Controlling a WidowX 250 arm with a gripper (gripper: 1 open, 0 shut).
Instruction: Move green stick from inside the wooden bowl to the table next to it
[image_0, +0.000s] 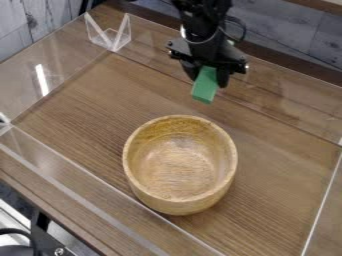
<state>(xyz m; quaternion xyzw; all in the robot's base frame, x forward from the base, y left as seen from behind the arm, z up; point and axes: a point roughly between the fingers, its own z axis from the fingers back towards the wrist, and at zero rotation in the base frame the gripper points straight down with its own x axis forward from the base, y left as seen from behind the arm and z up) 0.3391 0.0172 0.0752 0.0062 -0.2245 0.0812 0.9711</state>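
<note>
The upper part of the black robot arm (214, 14) is cut off by the top edge of the view.

- V-shaped stand (111, 34), clear or whitish, far left part of the view; upright.
- Black cable (30, 236), looped, lower left corner.
- Pale object (4, 124), left edge, cut off by the frame; possibly plastic, identity unclear.
- Dark ridged surface (19, 22), upper left corner, beyond the clear edging.
</note>
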